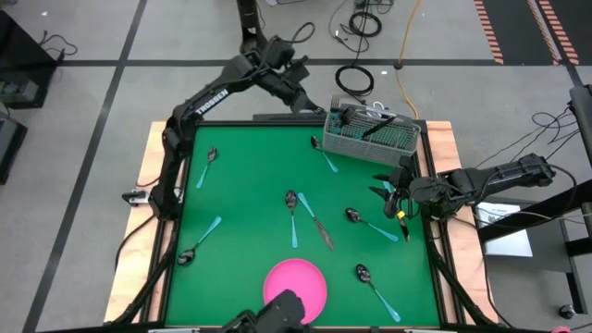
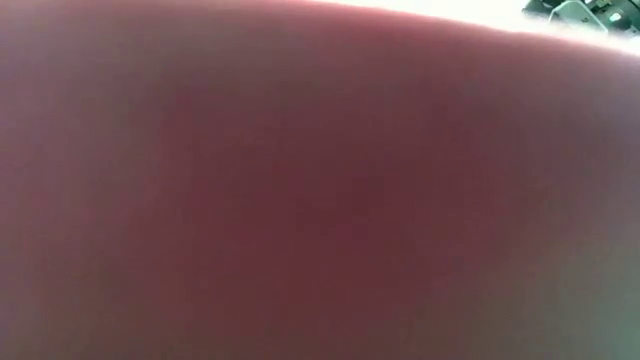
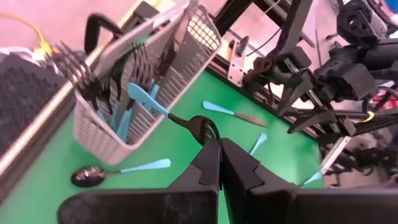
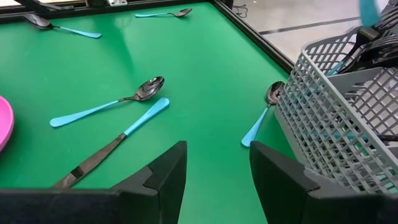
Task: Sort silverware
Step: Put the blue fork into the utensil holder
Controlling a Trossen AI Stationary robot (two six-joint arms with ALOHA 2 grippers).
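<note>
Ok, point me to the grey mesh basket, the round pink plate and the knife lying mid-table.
Grey mesh plastic basket (image 1: pixel 365 141): high view, its front wall.
Round pink plate (image 1: pixel 305 276): high view, bare right part.
Blue-handled dark-bladed knife (image 1: pixel 315 222): high view, where handle meets blade.

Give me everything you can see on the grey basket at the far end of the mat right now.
The grey basket is a rectangular plastic-looking mesh caddy with open grid walls, standing at the far right corner of the green mat. It looks tipped in the left wrist view. Inside stand dark forks and blue-handled pieces. A spoon lies right against its base; another spoon lies on the mat beside it. The left end effector, shut on a blue-handled utensil, is at its wall.
</note>
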